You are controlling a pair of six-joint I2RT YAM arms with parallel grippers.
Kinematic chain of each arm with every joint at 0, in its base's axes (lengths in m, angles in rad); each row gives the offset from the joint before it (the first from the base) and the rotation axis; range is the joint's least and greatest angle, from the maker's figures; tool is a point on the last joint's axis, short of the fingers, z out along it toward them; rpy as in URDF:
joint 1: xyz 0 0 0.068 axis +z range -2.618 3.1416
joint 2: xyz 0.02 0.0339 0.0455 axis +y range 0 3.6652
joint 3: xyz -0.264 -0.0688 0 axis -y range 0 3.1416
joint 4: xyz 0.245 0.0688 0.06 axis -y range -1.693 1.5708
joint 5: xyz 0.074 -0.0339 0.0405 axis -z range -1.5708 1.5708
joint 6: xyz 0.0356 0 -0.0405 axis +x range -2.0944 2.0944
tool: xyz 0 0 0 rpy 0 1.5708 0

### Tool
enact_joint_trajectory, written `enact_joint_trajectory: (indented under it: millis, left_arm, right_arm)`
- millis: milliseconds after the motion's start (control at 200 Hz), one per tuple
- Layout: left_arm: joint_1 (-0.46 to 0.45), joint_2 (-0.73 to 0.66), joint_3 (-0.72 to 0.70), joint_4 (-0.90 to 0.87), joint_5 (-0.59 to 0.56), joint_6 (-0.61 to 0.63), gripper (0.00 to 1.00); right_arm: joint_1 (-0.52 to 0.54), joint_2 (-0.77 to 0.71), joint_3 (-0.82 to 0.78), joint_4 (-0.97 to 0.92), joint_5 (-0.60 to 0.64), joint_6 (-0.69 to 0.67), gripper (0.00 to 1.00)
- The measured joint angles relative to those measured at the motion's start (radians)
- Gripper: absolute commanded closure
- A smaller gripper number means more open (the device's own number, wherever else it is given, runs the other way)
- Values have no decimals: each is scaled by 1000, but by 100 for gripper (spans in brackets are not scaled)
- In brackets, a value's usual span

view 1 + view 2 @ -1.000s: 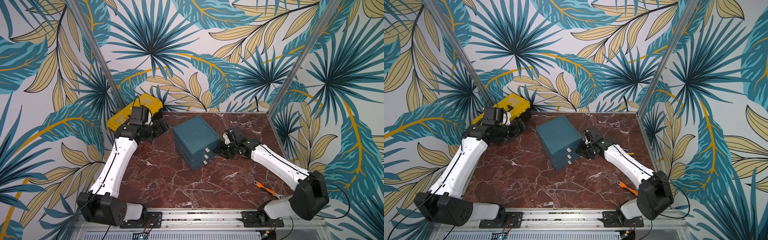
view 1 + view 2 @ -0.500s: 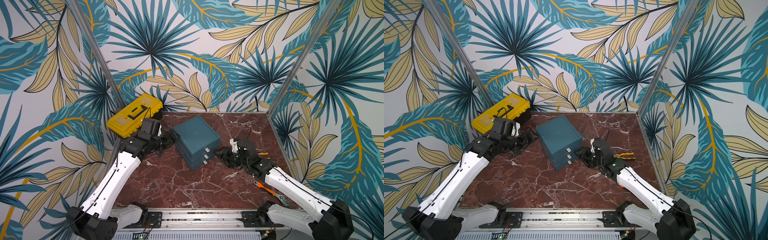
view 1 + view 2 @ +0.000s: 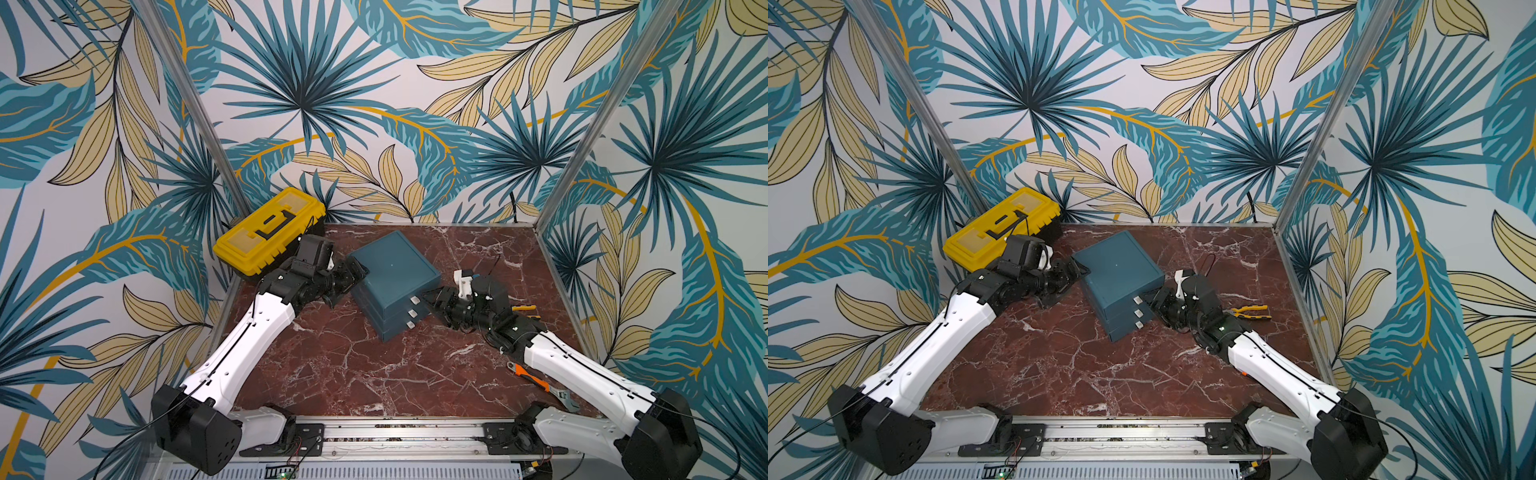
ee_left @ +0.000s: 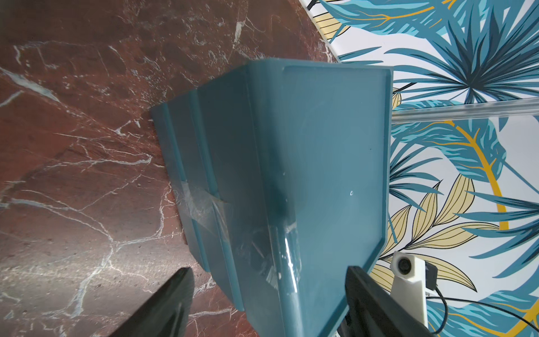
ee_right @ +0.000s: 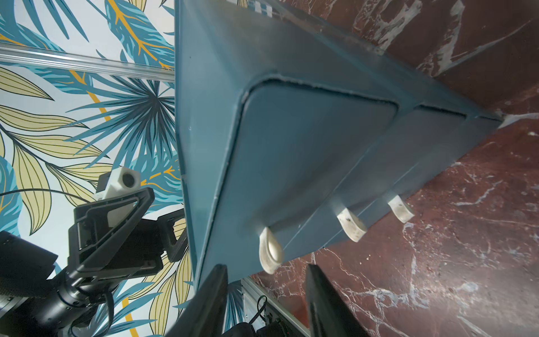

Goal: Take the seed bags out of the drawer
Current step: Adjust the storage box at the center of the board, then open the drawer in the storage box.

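Fingers (image 4: 172, 300) of the left gripper (image 4: 268, 270) are spread wide, straddling a back corner of the teal drawer chest (image 3: 395, 266). Can't tell if they actually touch it. The right gripper (image 5: 267, 267) is partly open and empty, with its fingers (image 5: 214, 291) either side of the top drawer's (image 5: 306, 160) white pull tab (image 5: 269, 251), just short of it. The chest sits mid-way on the marble table (image 3: 353, 374), turned diagonally so the drawer fronts face the right arm. All three look shut, so the seed bags are out of sight. Yellow toolbox (image 3: 270, 232) is back left, and yellow-handled pliers (image 3: 1250, 311) lie near the right edge.
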State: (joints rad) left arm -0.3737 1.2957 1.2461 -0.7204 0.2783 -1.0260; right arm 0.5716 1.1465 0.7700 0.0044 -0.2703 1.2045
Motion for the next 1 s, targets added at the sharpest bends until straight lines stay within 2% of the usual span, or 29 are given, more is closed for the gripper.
enact_joint_trajectory:
  millis: [240, 586, 1002]
  left_arm:
    - [-5, 16, -15, 29, 14, -16, 15]
    - [-5, 53, -21, 92, 37, -42, 23]
    - [-5, 63, -67, 150, 49, -67, 32]
  right_arm:
    - [9, 25, 0, 32, 0, 10, 58]
    - [18, 71, -7, 81, 0, 34, 67]
    - [18, 71, -13, 101, 1, 47, 90]
